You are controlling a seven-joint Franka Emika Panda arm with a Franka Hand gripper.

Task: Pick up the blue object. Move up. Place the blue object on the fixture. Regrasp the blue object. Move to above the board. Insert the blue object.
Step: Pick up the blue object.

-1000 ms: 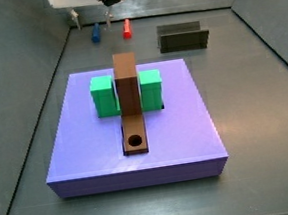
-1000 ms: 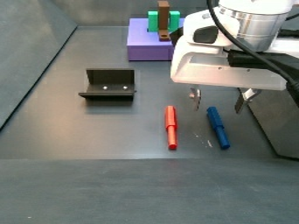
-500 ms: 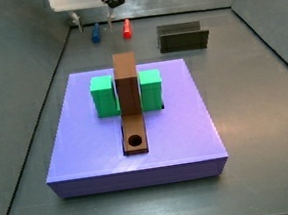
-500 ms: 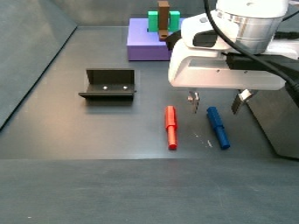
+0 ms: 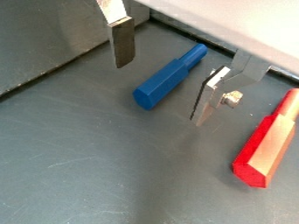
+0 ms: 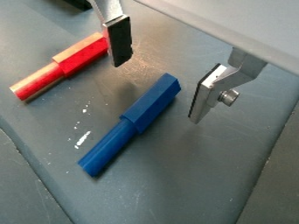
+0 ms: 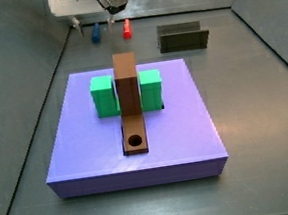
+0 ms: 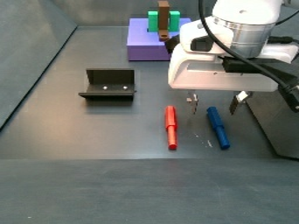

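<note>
Nearest in a side view: blue object (image 8: 218,127) lying flat on the grey floor (image 8: 105,175), red peg (image 8: 170,127) alongside it, close but apart, roughly parallel. Directly above them the hand (image 8: 219,99), open, plates spread wide with nothing gripped, fingertips straddling the blue object's far end and hanging just over it, not touching as far as can be told. In both wrist views, blue object (image 5: 170,76) (image 6: 131,122) lying between the two silver fingers (image 5: 121,40) (image 6: 208,94), clear gaps on either side; hand (image 5: 163,74) (image 6: 163,77) empty. Red peg (image 5: 267,143) (image 6: 61,64) outside the fingers, just beyond one plate.

Further back on the floor, fixture (image 8: 108,85), well apart from both pegs, open and empty. Beyond that, board (image 8: 143,43) with two green blocks (image 8: 160,23) and brown bar (image 8: 167,16) on top.

From the opposite side view, order reversed: board (image 7: 134,131) in front, brown bar (image 7: 130,101) standing between two green blocks (image 7: 105,95), round hole (image 7: 136,140) at the near end; fixture (image 7: 183,37) behind to one side; blue object (image 7: 97,30) and red peg (image 7: 125,28) at the far wall under the hand (image 7: 88,20).
</note>
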